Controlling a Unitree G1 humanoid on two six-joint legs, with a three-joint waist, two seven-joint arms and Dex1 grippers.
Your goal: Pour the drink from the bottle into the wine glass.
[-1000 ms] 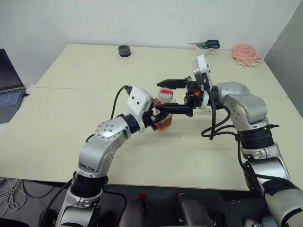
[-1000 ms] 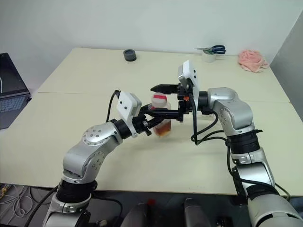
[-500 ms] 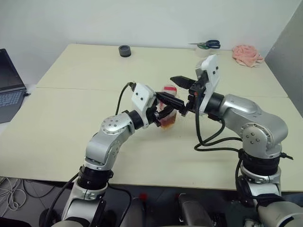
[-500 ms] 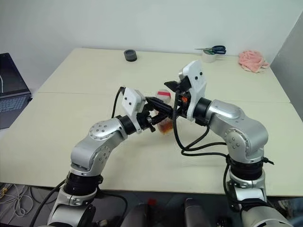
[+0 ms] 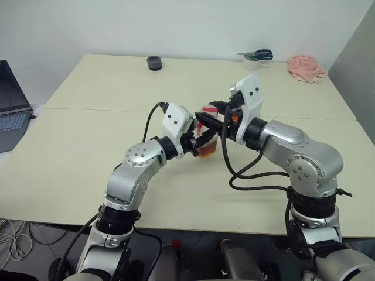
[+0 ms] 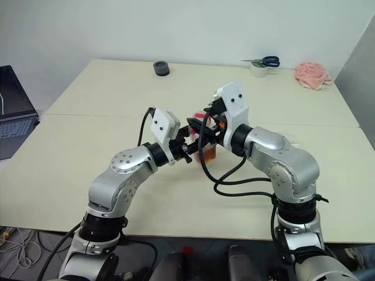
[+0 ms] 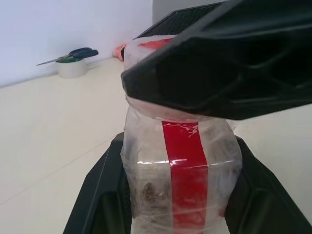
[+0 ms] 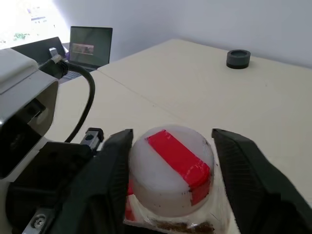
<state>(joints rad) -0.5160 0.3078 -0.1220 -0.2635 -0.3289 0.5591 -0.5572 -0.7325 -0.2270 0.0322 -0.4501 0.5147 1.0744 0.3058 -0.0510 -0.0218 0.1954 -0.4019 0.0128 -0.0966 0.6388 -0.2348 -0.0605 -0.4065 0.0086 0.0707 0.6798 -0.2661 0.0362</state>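
**Both grippers on the bottle above the table**

The small clear plastic bottle (image 7: 181, 170), with a red tape strip down its side, is held upright above the pale beige table (image 5: 88, 146), near its middle. A layer of reddish-brown drink (image 5: 206, 152) sits in its lower part. The left gripper (image 5: 197, 140) has its 2 black fingers closed tight against the bottle's body, 1 on each side, as the left wrist view shows. The right gripper (image 8: 170, 161) reaches in from the other side, its 2 fingers bracketing the white screw cap (image 8: 170, 168) with a red strip across its top; they sit right beside the cap's rim, but firm contact cannot be told.

At the table's far edge lie a black round object (image 5: 154, 62), a roll of tape with blue-handled scissors (image 5: 255, 56) on it, and a pink cloth (image 5: 304, 67). A laptop (image 5: 12, 108) stands off the table to the left.
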